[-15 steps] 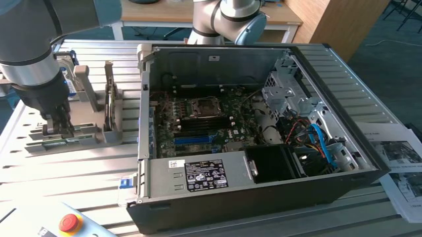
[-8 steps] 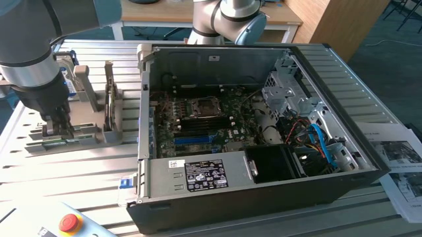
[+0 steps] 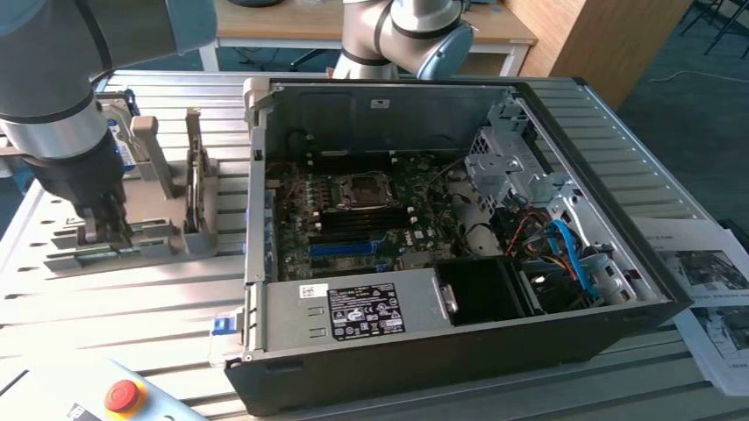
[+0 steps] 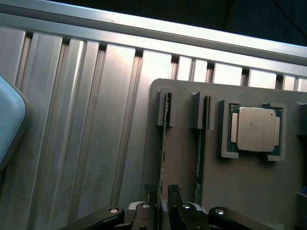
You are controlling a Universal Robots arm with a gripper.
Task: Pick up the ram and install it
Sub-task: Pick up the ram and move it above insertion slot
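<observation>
On the exterior view's left, the arm reaches down over a grey holder [image 3: 164, 241] that sits on the ribbed metal worktop [image 3: 140, 307], just beside the open computer case [image 3: 468, 351]. The tool [image 3: 105, 230] is low over the holder's near end. From the wrist view, the tool [image 4: 162, 190] stands open, one dark finger [image 4: 173, 191] on each side of the ram [image 4: 163, 143]. The ram stands on its edge in a slot of the holder [image 4: 249, 191]. A second stick [image 4: 200, 153] stands in the neighbouring slot, and a square silver CPU chip [image 4: 254, 129] lies in its own pocket beyond that. Inside the case, the motherboard [image 3: 351, 219] lies exposed.
</observation>
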